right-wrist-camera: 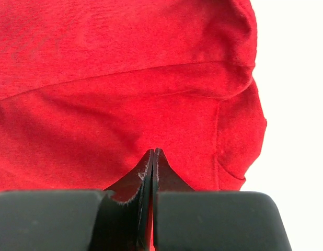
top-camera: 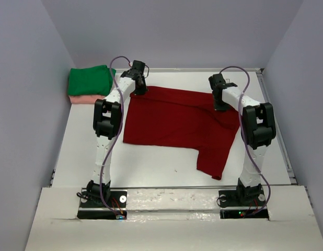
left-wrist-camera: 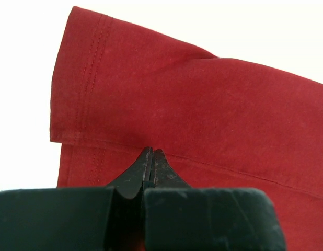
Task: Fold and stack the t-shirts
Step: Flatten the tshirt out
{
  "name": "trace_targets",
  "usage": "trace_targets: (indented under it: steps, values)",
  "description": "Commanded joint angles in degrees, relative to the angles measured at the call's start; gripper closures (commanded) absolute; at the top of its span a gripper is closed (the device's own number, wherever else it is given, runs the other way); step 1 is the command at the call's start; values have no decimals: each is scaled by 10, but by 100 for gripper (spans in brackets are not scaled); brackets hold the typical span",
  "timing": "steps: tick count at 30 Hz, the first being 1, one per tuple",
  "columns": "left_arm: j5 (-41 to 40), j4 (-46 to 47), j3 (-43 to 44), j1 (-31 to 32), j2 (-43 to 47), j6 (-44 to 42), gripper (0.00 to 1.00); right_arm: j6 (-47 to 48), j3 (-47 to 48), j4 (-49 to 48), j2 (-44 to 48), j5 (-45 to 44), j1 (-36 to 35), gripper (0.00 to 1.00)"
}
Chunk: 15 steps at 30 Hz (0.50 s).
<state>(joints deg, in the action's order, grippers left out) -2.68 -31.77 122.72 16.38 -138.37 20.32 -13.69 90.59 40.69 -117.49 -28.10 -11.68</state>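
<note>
1. Left pincer [left-wrist-camera: 152, 150]: tips pressed together, just over the red t-shirt [top-camera: 177, 120] at its far-left fold, beside the bottom hem.
2. Right pincer [right-wrist-camera: 153, 150]: likewise pressed together over the far-right fold.
3. The shirt lies spread mid-desk [top-camera: 151, 162]; white desk shows along its near edge.
4. A folded green t-shirt [top-camera: 90, 81] tops a pink one [top-camera: 80, 99] in the far-left corner.

We see only a thin strip of the pink shirt [top-camera: 79, 99] under the green shirt [top-camera: 89, 80], at ten o'clock. Both wrist views cut off the red t-shirt [left-wrist-camera: 203, 115]. The speck [top-camera: 175, 170] at six o'clock is too small to name.
</note>
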Motion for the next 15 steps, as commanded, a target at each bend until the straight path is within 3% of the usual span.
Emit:
trace_targets:
  steps: [1, 8, 15]
  values:
    - [-10, -17, 17, -1, 11, -9, 100, -2, 12, 11, 9, -38, 7, 100]
    - [-4, -17, 10, -2, 24, -8, 100, -10, 8, 24, -11, -49, 25, 100]
    - [1, -2, -7, -2, 48, -6, 100, -8, -29, -24, 25, 65, 25, 100]
